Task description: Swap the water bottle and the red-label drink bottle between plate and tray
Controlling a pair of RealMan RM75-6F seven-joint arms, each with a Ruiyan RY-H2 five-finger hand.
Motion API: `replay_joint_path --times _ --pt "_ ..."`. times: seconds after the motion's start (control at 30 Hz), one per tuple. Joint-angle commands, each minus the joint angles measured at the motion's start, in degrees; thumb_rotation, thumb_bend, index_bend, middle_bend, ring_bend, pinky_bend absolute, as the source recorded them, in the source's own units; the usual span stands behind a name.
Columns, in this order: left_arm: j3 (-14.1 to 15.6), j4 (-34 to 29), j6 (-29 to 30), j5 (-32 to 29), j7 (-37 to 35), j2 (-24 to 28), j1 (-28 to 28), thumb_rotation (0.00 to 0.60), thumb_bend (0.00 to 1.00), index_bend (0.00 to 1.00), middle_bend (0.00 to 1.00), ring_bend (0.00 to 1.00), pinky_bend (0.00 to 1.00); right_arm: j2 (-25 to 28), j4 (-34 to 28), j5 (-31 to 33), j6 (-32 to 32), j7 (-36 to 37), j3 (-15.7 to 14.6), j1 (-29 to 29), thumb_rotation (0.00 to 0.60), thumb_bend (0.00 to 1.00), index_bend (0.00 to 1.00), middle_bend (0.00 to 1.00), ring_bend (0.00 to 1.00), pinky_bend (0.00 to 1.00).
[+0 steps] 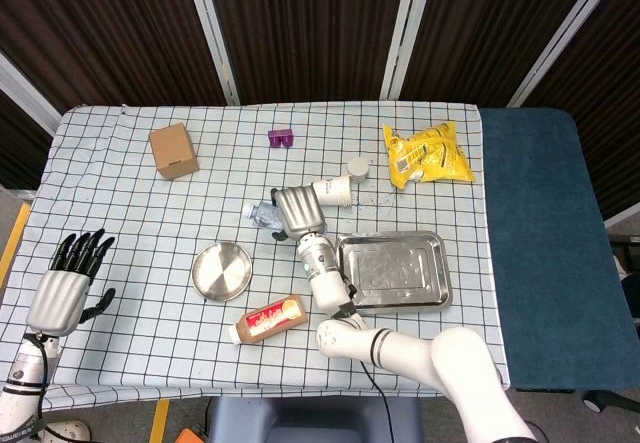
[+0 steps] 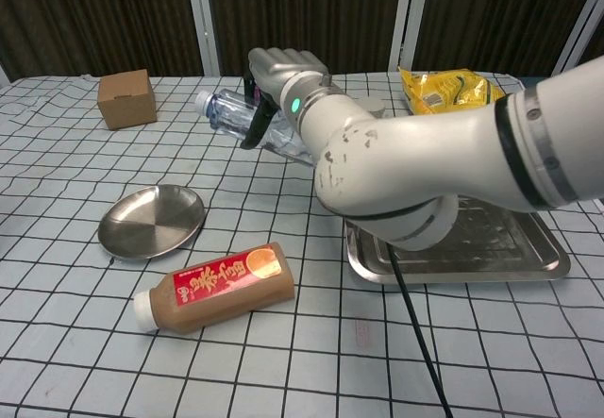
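Observation:
My right hand (image 1: 296, 209) (image 2: 280, 72) grips the clear water bottle (image 1: 260, 214) (image 2: 230, 113) and holds it above the table, cap pointing left. The red-label drink bottle (image 1: 268, 319) (image 2: 215, 285) lies on its side on the cloth, near the front edge, cap to the left. The round metal plate (image 1: 222, 270) (image 2: 152, 220) lies empty left of the hand. The metal tray (image 1: 392, 269) (image 2: 528, 254) sits empty to the right, partly hidden by my right arm in the chest view. My left hand (image 1: 66, 281) hovers over the table's left part, fingers spread, holding nothing.
A cardboard box (image 1: 173, 150) (image 2: 126, 98) stands at the back left. A purple block (image 1: 280, 138) (image 2: 265, 91), a tipped paper cup (image 1: 335, 191), a small lidded jar (image 1: 357, 169) and a yellow snack bag (image 1: 427, 153) (image 2: 444, 88) lie behind the tray.

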Motion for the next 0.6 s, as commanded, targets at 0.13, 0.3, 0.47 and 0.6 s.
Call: replay_joint_path --times 0.13,0.3,0.47,0.6 --pt "0.2 -0.9 1.2 0.5 0.7 0.4 0.6 0.6 0.35 0.0 0.0 0.0 0.0 19.5 -26.7 -9.7 9.3 -3.3 -10.2 -14.1 0.6 0.26 0.94 0.75 0.76 0.83" --pt "0.2 -1.5 1.6 0.6 2.2 0.4 0.9 0.6 0.35 0.0 0.0 0.0 0.0 31.7 -35.8 -17.1 10.5 -1.6 -19.4 -22.2 0.6 0.26 0.94 0.76 0.77 0.83" --pt "0.2 -1.9 2.0 1.2 3.3 0.1 0.8 0.6 0.35 0.0 0.0 0.0 0.0 38.3 -37.0 -24.1 9.4 0.6 -26.7 -26.6 0.6 0.26 0.94 0.76 0.77 0.82" --pt "0.4 -2.0 2.2 1.8 3.7 -0.1 0.7 0.6 0.35 0.0 0.0 0.0 0.0 38.8 -34.9 -28.5 9.7 3.7 -29.7 -29.3 0.6 0.26 0.94 0.76 0.77 0.8"
